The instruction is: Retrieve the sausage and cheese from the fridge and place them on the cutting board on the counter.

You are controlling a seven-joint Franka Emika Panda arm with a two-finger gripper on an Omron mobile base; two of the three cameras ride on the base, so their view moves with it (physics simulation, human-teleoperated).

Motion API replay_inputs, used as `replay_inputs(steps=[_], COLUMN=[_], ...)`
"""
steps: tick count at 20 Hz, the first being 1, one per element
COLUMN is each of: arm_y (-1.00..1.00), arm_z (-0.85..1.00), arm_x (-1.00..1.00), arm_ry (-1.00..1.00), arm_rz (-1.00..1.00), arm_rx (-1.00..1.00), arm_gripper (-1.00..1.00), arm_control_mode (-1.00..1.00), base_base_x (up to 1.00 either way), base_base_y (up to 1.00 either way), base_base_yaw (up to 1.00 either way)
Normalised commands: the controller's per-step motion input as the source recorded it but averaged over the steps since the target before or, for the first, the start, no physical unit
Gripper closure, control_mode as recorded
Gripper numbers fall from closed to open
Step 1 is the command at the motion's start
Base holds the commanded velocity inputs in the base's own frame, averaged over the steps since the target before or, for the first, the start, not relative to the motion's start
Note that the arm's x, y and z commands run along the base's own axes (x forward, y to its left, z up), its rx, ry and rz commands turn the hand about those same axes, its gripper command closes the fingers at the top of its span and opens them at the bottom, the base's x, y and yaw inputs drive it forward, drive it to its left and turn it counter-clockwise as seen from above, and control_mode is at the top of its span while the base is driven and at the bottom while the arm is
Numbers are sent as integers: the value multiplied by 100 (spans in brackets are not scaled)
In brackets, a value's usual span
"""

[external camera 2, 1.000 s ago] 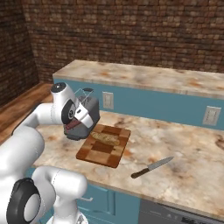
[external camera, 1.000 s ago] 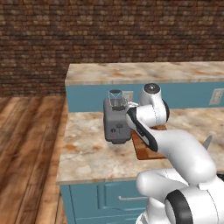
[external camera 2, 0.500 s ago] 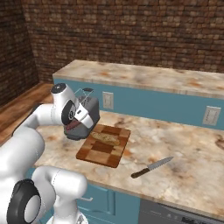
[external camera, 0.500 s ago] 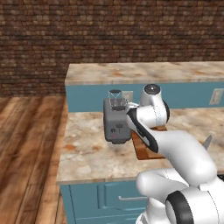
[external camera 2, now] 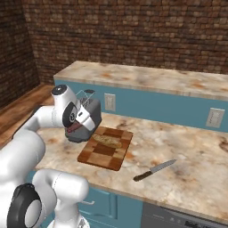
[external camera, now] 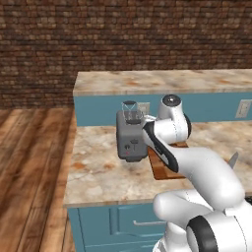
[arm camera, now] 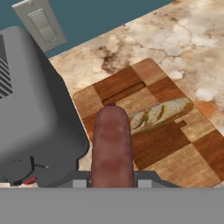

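Fingers: closed on the sausage (arm camera: 111, 146), a dark-red cylinder that juts forward from between them in the hand view; the gripper (external camera 2: 79, 128) hangs above the near left part of the cutting board (external camera 2: 106, 148).

Sausage: held in the air, not touching the board; its far tip sits over the board's left half, just short of the loaf.

Toaster (arm camera: 33, 118): grey, standing on the counter (external camera 2: 187, 156) just beside the board's left edge.

Cutting board: reddish-brown, chequered wood, lying flat on the counter, with a slot handle near its far edge.

Loaf (arm camera: 159, 113): pale tan, elongated, lying on the board's middle.

Knife (external camera 2: 154, 170): dark handle, grey blade, flat on the counter to the right of the board, apart from it.

Outlets (external camera 2: 109, 102): white, set in the teal back ledge.

Brick wall (external camera 2: 133, 31): behind the counter.
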Motion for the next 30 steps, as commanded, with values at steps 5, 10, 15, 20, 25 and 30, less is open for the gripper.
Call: replay_inputs(steps=[5,10,15,20,25,30], arm_y=[-35,-41,-16,13,-11,-32], arm_z=[-17,-27,-45,-43,-33,-31], arm_x=[1,-6,-16,-12,-14,4], arm_ry=[18,14,2,1,2,7], arm_rz=[-32,-48,-34,-2,-13,-18], arm_rx=[2,3,2,0,-1,0], arm_gripper=[100,100,100,100,100,100], arm_control_mode=[-100,-100,-100,-100,-100,-100], base_base_x=[0,0,0,0,0,0], base_base_y=[0,0,0,0,0,0], base_base_yaw=[0,0,0,0,0,0])
